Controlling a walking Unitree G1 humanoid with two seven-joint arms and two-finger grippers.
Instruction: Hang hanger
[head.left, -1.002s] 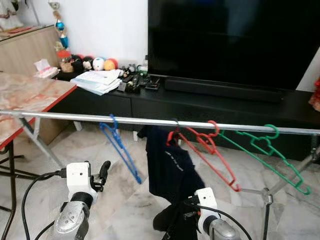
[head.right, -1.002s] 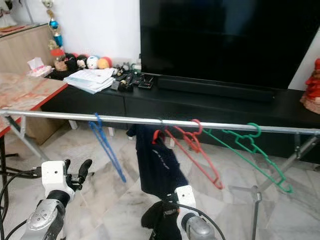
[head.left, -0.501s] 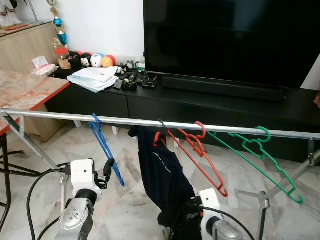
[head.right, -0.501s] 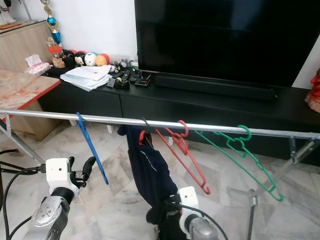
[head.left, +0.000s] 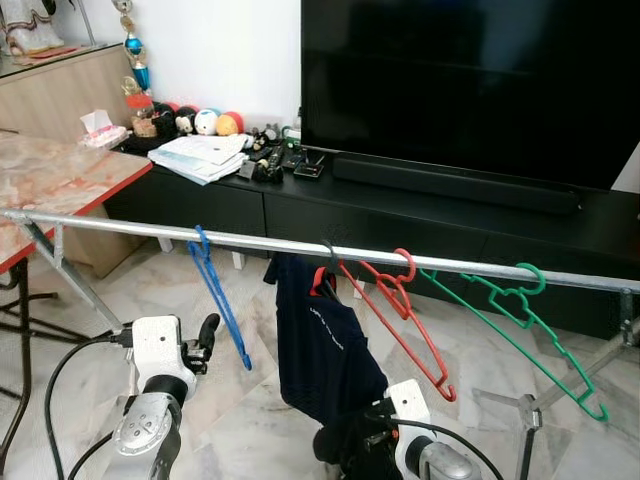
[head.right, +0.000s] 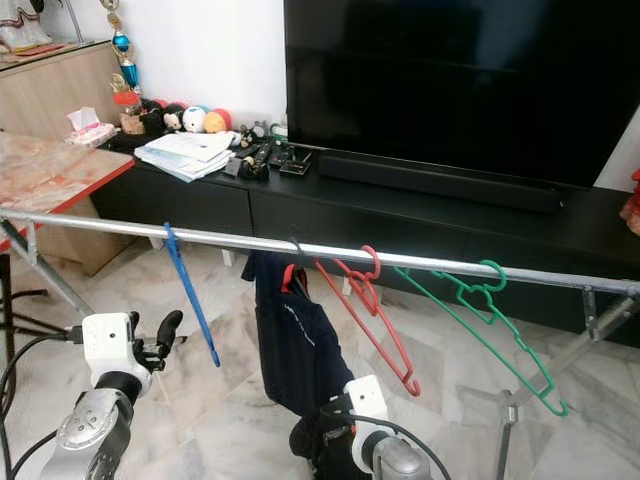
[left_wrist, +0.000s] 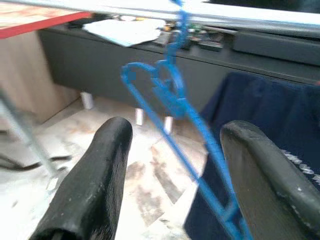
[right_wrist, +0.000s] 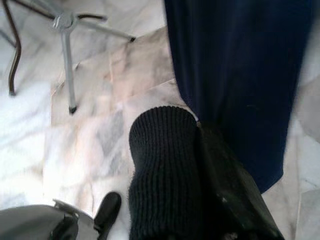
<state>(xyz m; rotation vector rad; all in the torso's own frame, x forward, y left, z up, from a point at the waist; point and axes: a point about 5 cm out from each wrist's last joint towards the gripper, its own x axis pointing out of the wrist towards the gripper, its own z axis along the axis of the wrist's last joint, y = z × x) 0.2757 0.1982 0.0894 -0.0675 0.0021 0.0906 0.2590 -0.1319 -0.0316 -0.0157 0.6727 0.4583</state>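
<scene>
A metal rail (head.left: 250, 240) runs across in front of me. On it hang a blue hanger (head.left: 222, 305), a dark navy garment (head.left: 320, 340), a red hanger (head.left: 400, 320) and a green hanger (head.left: 530, 330). My left gripper (head.left: 205, 335) is open, low and just left of the blue hanger. In its wrist view the blue hanger (left_wrist: 175, 95) hangs ahead between the two fingers (left_wrist: 95, 180), untouched. My right gripper (head.left: 365, 440) is low under the garment, shut on a black knitted cuff (right_wrist: 162, 165) that covers one finger.
A large TV (head.left: 470, 80) stands on a long black cabinet (head.left: 400, 200) with papers (head.left: 205, 155) and small toys behind the rail. A red-edged table (head.left: 60, 175) is at my left. The rail's stand legs (head.left: 70, 280) slope to the marble floor.
The whole picture has shifted, so the camera moved. The blue hanger has swung a little. Both grippers keep the same posture and hold.
</scene>
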